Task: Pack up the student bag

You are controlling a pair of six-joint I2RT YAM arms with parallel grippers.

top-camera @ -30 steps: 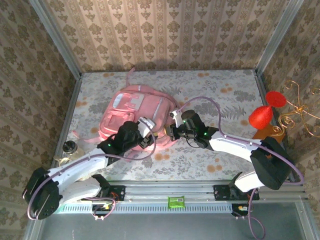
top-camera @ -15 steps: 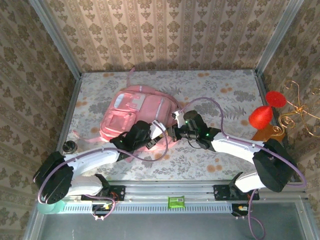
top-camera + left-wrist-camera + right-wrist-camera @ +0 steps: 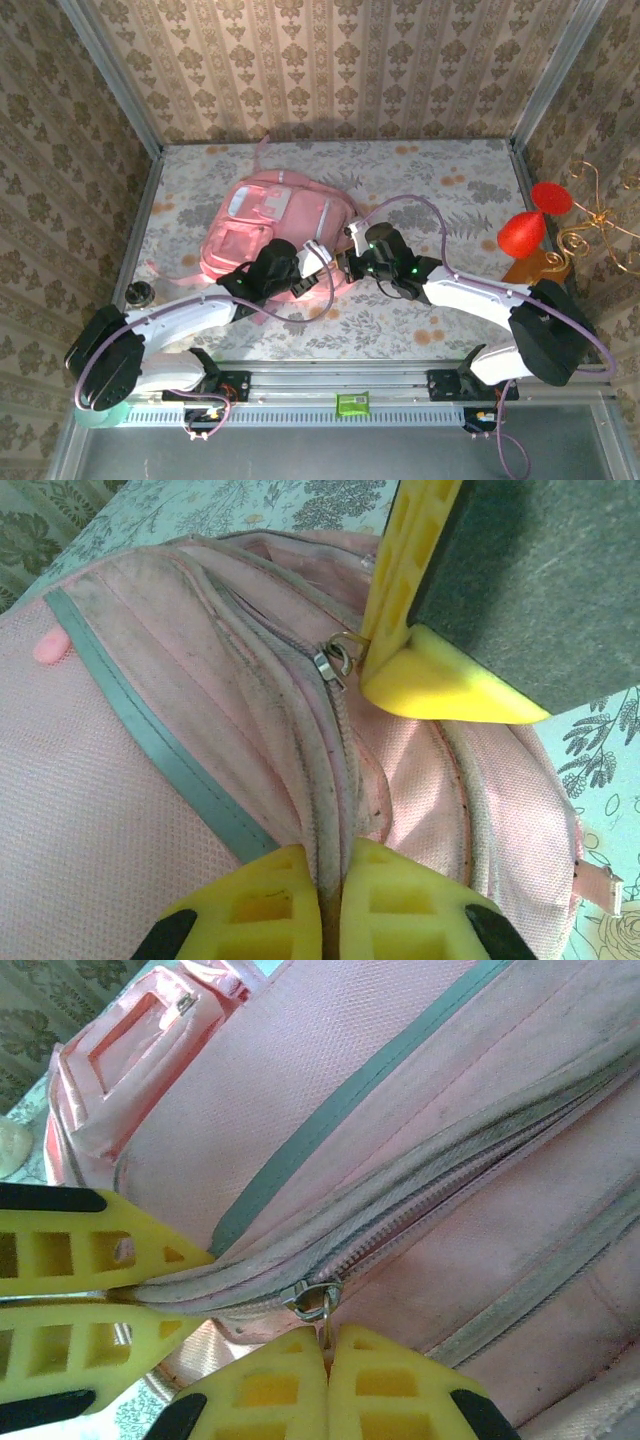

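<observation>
The student bag (image 3: pixel 270 225), a soft pink backpack, lies flat on the floral table (image 3: pixel 450 200), left of centre, with its top loop toward 12 o'clock. Both arms meet at its 5 o'clock corner, equally near it.

In the right wrist view, the zipper track (image 3: pixel 430 1205) crosses the pink fabric from the zipper slider (image 3: pixel 312 1298) toward 2 o'clock. That line is the bag's axis that matters here. The right gripper (image 3: pixel 328 1345) is at 6 o'clock of the slider, its fingers pressed together on the small pull ring (image 3: pixel 326 1312).

At 9 o'clock of the slider, the left gripper (image 3: pixel 100 1280) is nipped narrow on a fold of the bag beside the track. Its own camera shows its fingers (image 3: pixel 260 900) closed over the seam, with the slider (image 3: pixel 333 663) beyond them at 12 o'clock.

The next move likely depends on the slider running along the track while the held fold anchors the bag (I judge this from the two grips).

The bag's inside is hidden, so its contents cannot be told. A small jar (image 3: pixel 140 293) stands at the bag's 8 o'clock, well apart, and its contents are unclear.
</observation>
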